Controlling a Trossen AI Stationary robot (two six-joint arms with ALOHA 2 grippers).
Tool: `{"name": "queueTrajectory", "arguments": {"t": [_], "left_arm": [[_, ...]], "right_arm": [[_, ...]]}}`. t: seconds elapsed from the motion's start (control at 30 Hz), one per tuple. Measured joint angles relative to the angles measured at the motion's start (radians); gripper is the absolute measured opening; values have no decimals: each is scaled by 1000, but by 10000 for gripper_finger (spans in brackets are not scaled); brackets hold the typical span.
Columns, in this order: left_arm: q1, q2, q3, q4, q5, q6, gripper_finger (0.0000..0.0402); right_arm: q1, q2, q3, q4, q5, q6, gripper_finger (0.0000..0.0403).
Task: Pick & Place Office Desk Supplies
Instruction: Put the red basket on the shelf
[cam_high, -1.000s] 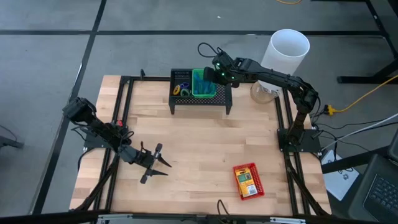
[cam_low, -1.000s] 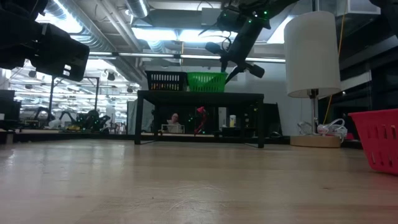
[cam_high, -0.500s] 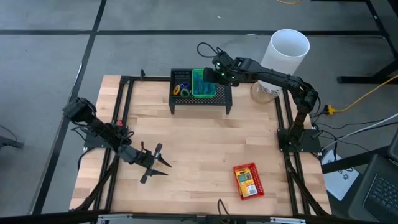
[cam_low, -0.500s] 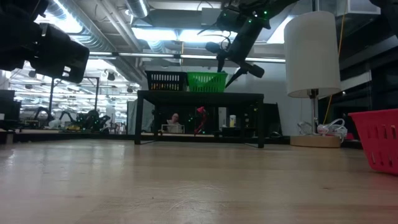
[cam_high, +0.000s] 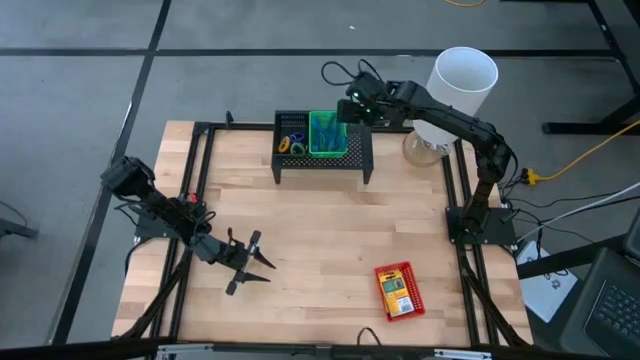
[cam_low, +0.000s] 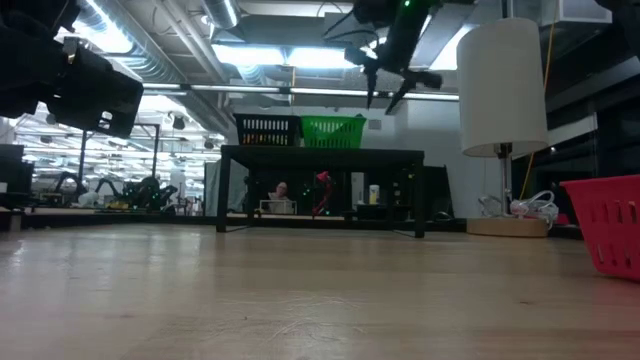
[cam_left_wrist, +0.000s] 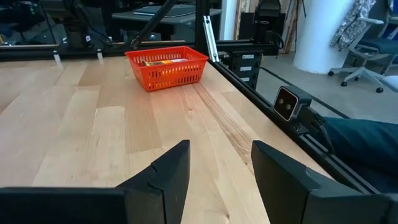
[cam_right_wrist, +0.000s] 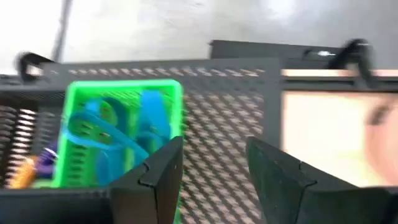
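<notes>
Letting Go Above the Green Basket

Parting over the last second, the right gripper (cam_high: 346, 108) now shows its two dark fingers (cam_right_wrist: 155, 180) spread with nothing between them – a second ago they were nearly together, just above the green basket (cam_high: 327, 134). In the low view the gripper (cam_low: 392, 88) has also climbed, its tips now clear above the basket's rim (cam_low: 332, 131) where before they hung close over it. That reads as a drop just finished: the blue scissors lie inside the green basket, and the arm is backing away toward one o'clock.

Outward from there, the green basket sits on the black mesh stand (cam_high: 362, 150) at twelve o'clock on the table (cam_high: 320, 240), touching a black basket (cam_high: 292, 135) that holds small coloured rings. The white lamp (cam_high: 462, 85) stands at two o'clock, on the table's corner.

The left gripper (cam_high: 252, 266) waits at eight o'clock, fingers (cam_left_wrist: 168, 174) apart and empty, low over the wood. The red basket (cam_high: 399, 291) with a yellow-and-green pack (cam_high: 398, 293) inside rests at five o'clock – probably the next piece to deal with
</notes>
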Motion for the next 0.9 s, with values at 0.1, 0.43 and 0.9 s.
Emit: {"name": "queueTrajectory", "arguments": {"t": [0.1, 0.43, 0.9], "left_arm": [[0, 0, 0, -7, 0, -1, 168], [0, 0, 0, -29, 0, -1, 168], [-1, 0, 0, -53, 7, -27, 168]], "right_arm": [[9, 0, 46, -139, 19, -8, 178], [131, -26, 81, -453, -35, -68, 178], [586, -157, -316, -456, -128, 204, 178]]}}
